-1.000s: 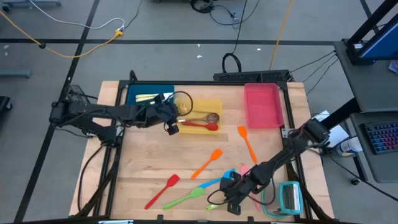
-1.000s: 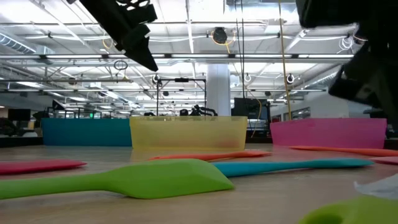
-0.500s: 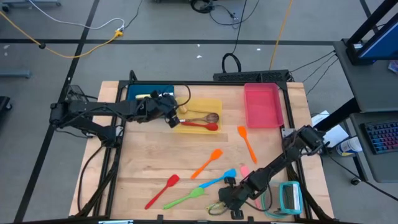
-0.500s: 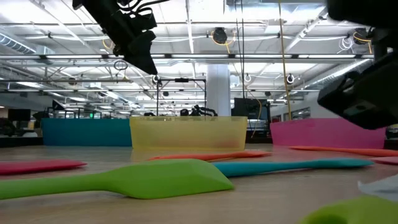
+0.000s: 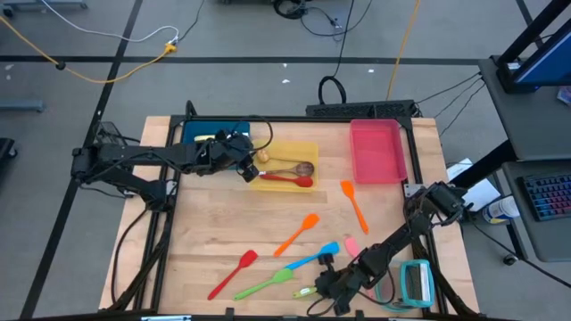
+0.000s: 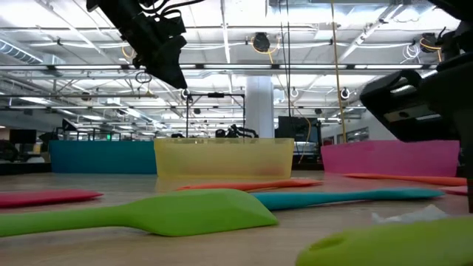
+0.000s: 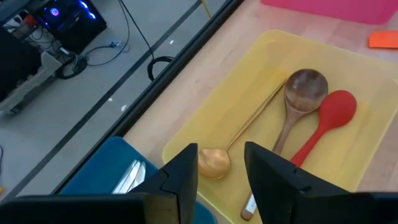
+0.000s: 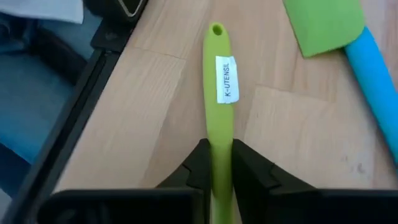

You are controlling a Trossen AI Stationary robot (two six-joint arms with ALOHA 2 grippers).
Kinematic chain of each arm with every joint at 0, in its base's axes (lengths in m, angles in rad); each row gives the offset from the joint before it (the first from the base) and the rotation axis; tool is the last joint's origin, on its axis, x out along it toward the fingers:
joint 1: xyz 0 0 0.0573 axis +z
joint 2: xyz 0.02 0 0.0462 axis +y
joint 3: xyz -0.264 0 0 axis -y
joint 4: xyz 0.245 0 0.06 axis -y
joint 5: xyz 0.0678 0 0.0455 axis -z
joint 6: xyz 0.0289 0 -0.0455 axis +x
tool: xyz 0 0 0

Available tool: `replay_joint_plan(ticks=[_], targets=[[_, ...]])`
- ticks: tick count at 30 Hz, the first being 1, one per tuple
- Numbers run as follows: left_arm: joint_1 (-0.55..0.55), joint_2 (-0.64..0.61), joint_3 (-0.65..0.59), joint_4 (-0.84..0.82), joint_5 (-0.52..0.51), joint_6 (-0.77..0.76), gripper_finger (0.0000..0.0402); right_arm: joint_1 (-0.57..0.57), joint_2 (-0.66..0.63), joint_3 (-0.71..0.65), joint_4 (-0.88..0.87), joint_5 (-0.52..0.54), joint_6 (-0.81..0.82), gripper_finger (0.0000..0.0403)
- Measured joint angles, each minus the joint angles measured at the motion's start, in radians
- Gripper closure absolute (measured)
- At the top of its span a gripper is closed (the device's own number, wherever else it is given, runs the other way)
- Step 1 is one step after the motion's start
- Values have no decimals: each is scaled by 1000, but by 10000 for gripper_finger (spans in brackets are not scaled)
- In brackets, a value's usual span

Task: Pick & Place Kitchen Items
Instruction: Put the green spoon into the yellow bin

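Sorting is partly done, by the look of it. The yellow tray holds a wooden spoon, a red spoon and a gold spoon; pale cutlery lies in the blue tray; the pink tray looks empty. Loose on the surface are two orange spatulas, a red spatula, a green spatula, a blue spatula and a pink one.

The right gripper, at the surface's 5 o'clock edge, has its fingers pinched on the handle of a green utensil, whose labelled end sticks out straight ahead of it. I judge this the next item going.

The left gripper hovers part open and empty at the yellow tray's 9 o'clock end, the gold spoon's bowl between its fingers in the wrist view.
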Motion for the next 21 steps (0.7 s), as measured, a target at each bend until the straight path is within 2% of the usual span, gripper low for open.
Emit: replay_joint_plan(ticks=[8,15,21], targets=[[0,0,0,1,0,-3,266,-99,-135,-6,-36,14,-233,352],[0,0,0,0,-1,9,266,-244,-266,-5,-43,-18,-270,366],[0,0,0,0,-1,11,266,-362,-341,-3,-27,-21,-271,352]])
